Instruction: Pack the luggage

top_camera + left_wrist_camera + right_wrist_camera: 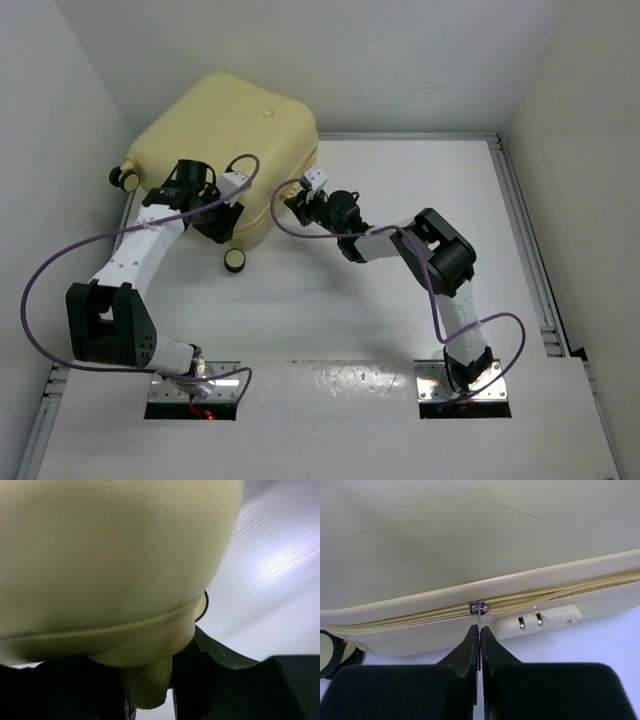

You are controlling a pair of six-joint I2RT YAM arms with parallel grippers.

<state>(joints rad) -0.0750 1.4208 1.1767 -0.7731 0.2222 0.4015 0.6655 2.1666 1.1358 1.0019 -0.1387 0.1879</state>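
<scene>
The luggage [225, 130] is a pale yellow hard-shell suitcase lying closed at the table's far left. My right gripper [297, 205] is at its near right side. In the right wrist view the gripper [480, 632] is shut on the thin metal zipper pull [479, 622], whose slider [480, 607] sits on the yellow zipper, left of the combination lock [537, 621]. My left gripper [218, 222] is at the suitcase's near edge. In the left wrist view the shell [110, 555] fills the upper left of the frame, and a yellow stub [147, 685] of the suitcase sits between the dark fingers [200, 680].
Two black-and-cream wheels show on the suitcase, one at its left [125, 178] and one at the near edge [235, 258]. White walls enclose the table on the left, back and right. A metal rail [525, 240] runs along the right side. Purple cables loop off both arms.
</scene>
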